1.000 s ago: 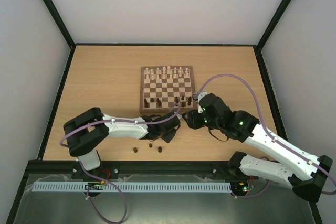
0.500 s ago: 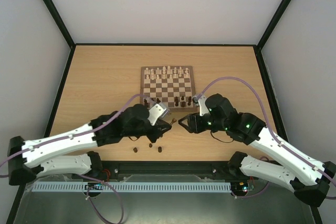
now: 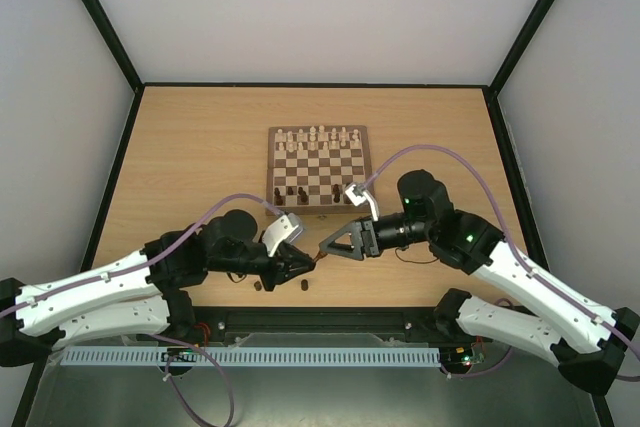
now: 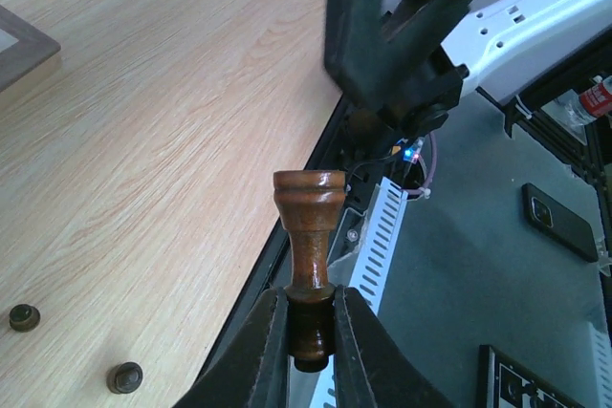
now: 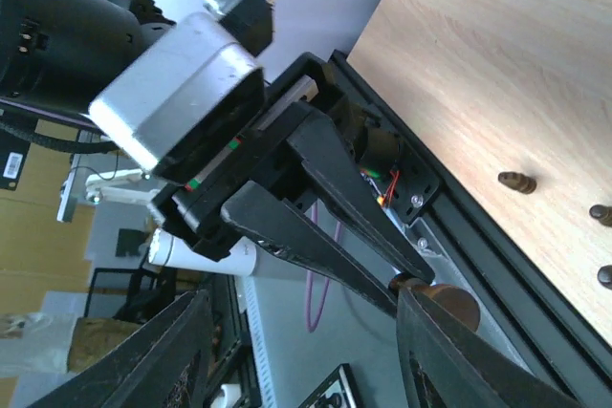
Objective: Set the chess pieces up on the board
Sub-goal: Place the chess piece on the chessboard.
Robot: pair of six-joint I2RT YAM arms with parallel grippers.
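The left end effector (image 4: 310, 305) is pinching a dark chess piece (image 4: 309, 236) by its narrow top end, its two fingers closed tight on it, so that the wide round base is pointing away from the wrist. It is holding the piece in the air above the near edge of the counter (image 3: 190, 147), in front of the board (image 3: 318, 169) and clear of it.

The right end effector (image 3: 328, 245) is facing the left one with its fingers spread wide apart and is gripping nothing. In the right wrist view the base of the held piece is sitting close to one of those fingers; whether they are touching cannot be told.

Three loose dark pieces (image 3: 303, 285) are lying on the counter near its front edge, below the two end effectors. On the board, cream pieces (image 3: 318, 136) are filling the two far rows, and several standing dark pieces (image 3: 292, 191) are occupying squares in the near rows, in one group toward the left and another toward the right.
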